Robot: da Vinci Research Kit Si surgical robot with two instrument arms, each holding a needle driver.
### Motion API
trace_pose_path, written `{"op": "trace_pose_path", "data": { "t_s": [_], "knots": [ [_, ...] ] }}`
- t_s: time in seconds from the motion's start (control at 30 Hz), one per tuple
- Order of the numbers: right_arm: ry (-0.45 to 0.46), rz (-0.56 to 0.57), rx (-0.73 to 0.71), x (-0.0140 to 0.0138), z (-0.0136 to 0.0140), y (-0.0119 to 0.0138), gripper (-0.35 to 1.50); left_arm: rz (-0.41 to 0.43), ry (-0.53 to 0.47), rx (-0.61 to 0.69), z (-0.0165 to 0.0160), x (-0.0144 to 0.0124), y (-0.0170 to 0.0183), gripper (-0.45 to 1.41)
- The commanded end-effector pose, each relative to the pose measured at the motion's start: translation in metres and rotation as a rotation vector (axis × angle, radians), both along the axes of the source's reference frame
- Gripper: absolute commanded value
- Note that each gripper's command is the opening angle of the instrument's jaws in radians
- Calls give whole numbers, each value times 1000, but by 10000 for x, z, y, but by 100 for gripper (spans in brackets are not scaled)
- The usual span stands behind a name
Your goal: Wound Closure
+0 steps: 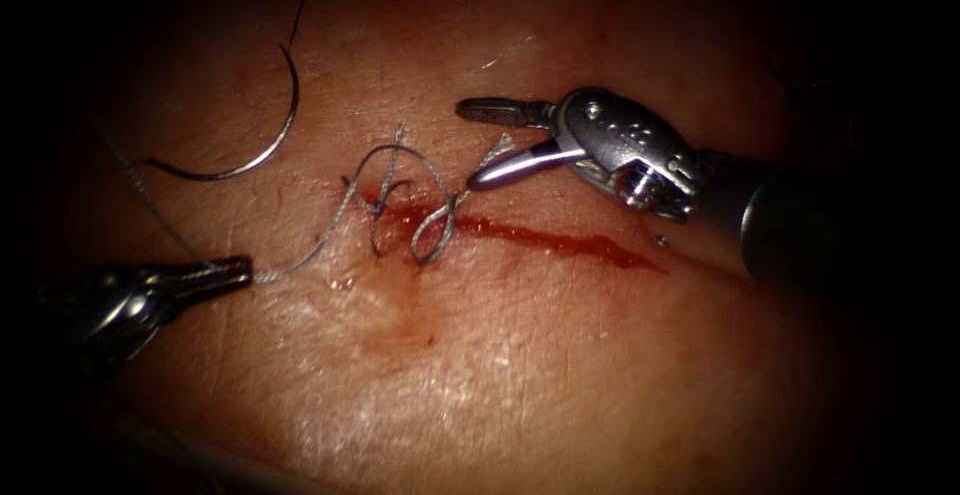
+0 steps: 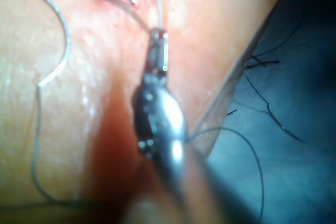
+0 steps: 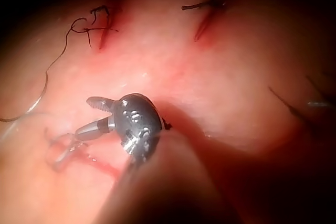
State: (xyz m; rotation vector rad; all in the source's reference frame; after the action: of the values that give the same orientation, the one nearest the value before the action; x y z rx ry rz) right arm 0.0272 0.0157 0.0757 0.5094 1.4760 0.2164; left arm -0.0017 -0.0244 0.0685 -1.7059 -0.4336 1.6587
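The left tool (image 1: 225, 273) has its jaws clamped on the thread (image 1: 300, 260), which runs from the jaw tips toward 2 o'clock into a tangle of loose loops lying over the left end of the cut (image 1: 560, 242). In the left wrist view the same tool (image 2: 159, 51) pinches that strand just short of the loops. The right tool (image 1: 480, 145) has its jaws spread apart and holds nothing; the lower jaw tip sits just beside a short free end of thread at the 3 o'clock edge of the loops, though whether it touches cannot be told. In the right wrist view its jaws (image 3: 86, 116) also stand apart.

The needle (image 1: 270, 120) lies free on the tissue (image 1: 480, 375) at 10 o'clock from the loops, left of the cut, well apart from both tools and not in the tissue, with dark thread trailing from its upper end.

Red fluid (image 1: 590, 247) fills the cut toward 3 o'clock. The tissue surface is pale, moist and glistening. Beyond its edge, in the left wrist view, lies a blue cloth (image 2: 294, 66) with dark strands on it. The right wrist view shows two other stitched cuts (image 3: 102, 27).
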Motion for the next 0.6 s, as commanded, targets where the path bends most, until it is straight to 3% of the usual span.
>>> {"op": "trace_pose_path", "data": {
  "t_s": [0.03, 0.4, 0.53, 0.57, 0.6],
  "knots": [
    [2, -2, 2, 9, 6, -3, 98, 1, 2, 4, 5, 1, -12, -45],
    [10, -32, 46, 12, 18, -20, 81, 0, 4, 2, 6, 0, -14, -45],
    [22, -50, 59, 12, 17, -19, 43, -1, 5, 2, 6, 0, -14, -45],
    [25, -62, 65, 12, 17, -19, 24, -1, 5, 2, 6, 0, -14, -45],
    [30, -72, 77, 12, 17, -18, -13, -1, 5, 2, 6, -1, -14, -45]
  ]
}}
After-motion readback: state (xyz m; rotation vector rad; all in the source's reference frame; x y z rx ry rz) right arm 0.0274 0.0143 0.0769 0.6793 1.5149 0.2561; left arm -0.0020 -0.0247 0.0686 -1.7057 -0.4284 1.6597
